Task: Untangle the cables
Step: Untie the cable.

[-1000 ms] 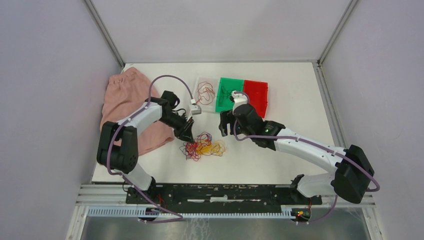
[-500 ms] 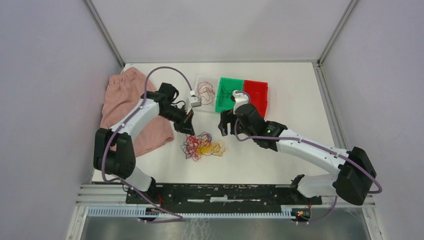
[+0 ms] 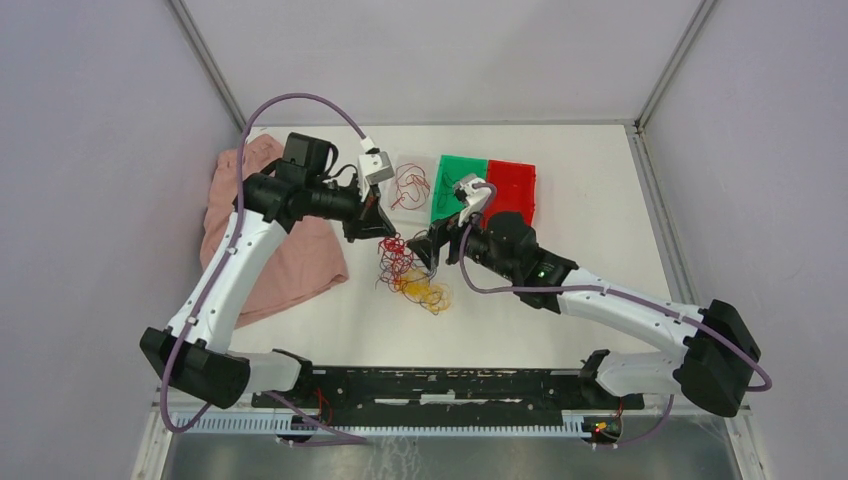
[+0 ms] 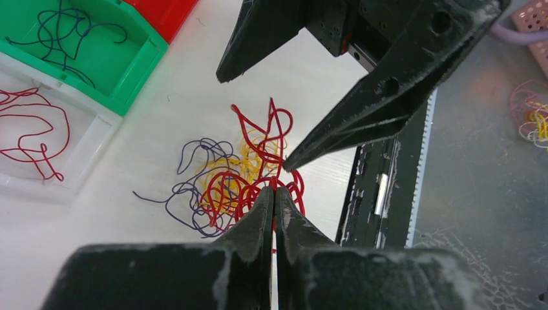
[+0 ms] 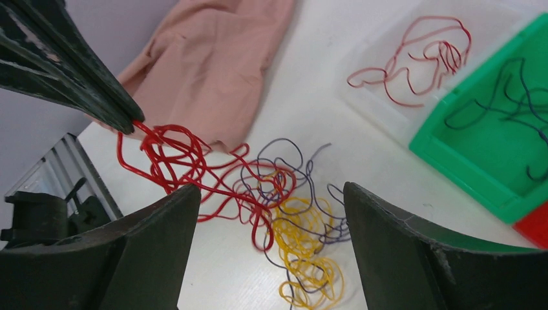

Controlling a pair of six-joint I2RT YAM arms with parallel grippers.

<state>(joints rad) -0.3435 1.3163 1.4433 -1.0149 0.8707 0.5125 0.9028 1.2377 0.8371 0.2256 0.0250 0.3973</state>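
Note:
The cables [image 3: 412,278] lie as a tangle of red, yellow and dark purple-blue wires on the white table. My left gripper [image 3: 374,229] is shut on a red cable [image 4: 258,139] and holds it up above the tangle's left side, so red loops stretch from its tips. In the left wrist view its tips [image 4: 274,192] pinch the red strand. My right gripper [image 3: 430,252] is open and empty, and hovers just right of the left one, over the tangle [image 5: 291,200]. Its fingers [image 5: 155,245] point toward the raised red loops, high above the yellow and purple ones.
A clear tray [image 3: 392,196] with one red cable, a green bin [image 3: 444,205] with dark cables and a red bin [image 3: 513,190] stand behind the tangle. A pink cloth [image 3: 262,255] lies at the left. The left arm's hose [image 3: 300,100] arcs overhead.
My left gripper has risen and moved back with the red cable, pulling red loops up out of the tangle. My right gripper has moved left, over the tangle.

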